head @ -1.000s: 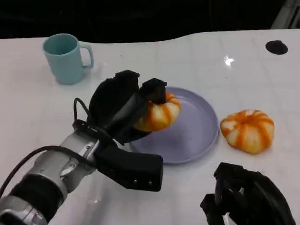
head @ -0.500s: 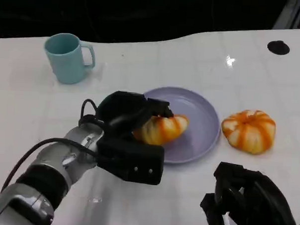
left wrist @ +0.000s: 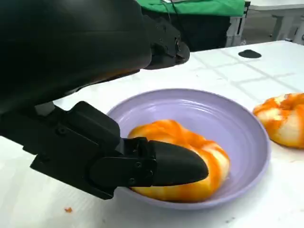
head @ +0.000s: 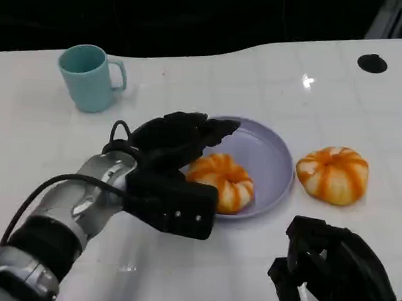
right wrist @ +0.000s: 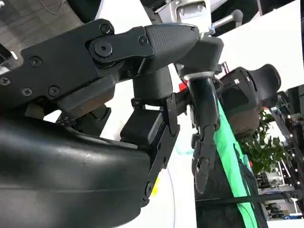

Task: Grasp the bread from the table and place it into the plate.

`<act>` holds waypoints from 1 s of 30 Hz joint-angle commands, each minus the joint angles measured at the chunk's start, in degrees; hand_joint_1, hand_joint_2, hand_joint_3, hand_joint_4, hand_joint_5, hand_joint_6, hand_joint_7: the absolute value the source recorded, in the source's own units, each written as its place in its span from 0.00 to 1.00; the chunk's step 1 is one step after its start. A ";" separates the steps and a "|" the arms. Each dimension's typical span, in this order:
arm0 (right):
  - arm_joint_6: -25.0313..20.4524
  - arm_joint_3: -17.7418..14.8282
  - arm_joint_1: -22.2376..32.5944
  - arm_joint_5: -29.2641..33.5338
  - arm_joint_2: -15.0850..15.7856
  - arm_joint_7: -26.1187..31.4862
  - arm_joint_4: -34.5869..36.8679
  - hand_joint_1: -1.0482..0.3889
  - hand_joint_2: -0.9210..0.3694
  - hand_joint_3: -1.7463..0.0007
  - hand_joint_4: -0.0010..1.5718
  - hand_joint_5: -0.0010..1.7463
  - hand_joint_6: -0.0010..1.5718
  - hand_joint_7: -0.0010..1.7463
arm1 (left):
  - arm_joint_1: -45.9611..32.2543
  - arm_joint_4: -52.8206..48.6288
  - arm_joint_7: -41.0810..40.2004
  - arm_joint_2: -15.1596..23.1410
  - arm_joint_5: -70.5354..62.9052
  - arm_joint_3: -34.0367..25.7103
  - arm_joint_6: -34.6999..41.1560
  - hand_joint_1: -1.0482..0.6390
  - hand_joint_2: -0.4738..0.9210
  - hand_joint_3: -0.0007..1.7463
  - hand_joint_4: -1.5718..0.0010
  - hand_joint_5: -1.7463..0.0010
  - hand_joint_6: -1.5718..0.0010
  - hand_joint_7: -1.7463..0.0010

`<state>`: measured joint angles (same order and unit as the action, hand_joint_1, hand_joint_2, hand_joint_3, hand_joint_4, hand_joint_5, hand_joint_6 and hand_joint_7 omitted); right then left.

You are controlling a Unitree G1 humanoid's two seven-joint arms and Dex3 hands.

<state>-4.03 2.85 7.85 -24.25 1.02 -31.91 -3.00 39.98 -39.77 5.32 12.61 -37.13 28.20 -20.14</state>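
Now, working across your head view from the left, you have a teal mug (head: 89, 76) standing well apart from the action. Next comes your left hand (head: 176, 144), fingers spread and holding nothing, hovering over the near-left rim of the purple plate (head: 271, 152). The bread (head: 222, 181) lies inside that plate, on its near side. Your left wrist view adds what the head view cannot: one finger (left wrist: 173, 164) sits in front of the bread (left wrist: 213, 156), and contact can't be judged. A second orange bun (head: 332, 173) rests on the table just right of the plate. Your right hand (head: 332, 269) sits low right, fingers curled in on nothing.
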 commanded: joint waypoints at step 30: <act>-0.79 0.18 0.22 -0.33 0.02 0.54 -1.50 0.06 0.00 0.82 0.77 0.93 0.67 0.84 | -40.89 43.39 18.85 -2.71 54.79 -22.87 15.99 0.26 1.00 0.20 0.56 0.00 0.68 0.01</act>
<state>-5.09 3.24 7.99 -24.35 0.80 -31.65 -3.80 2.17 0.16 24.45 9.85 14.84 6.90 -8.51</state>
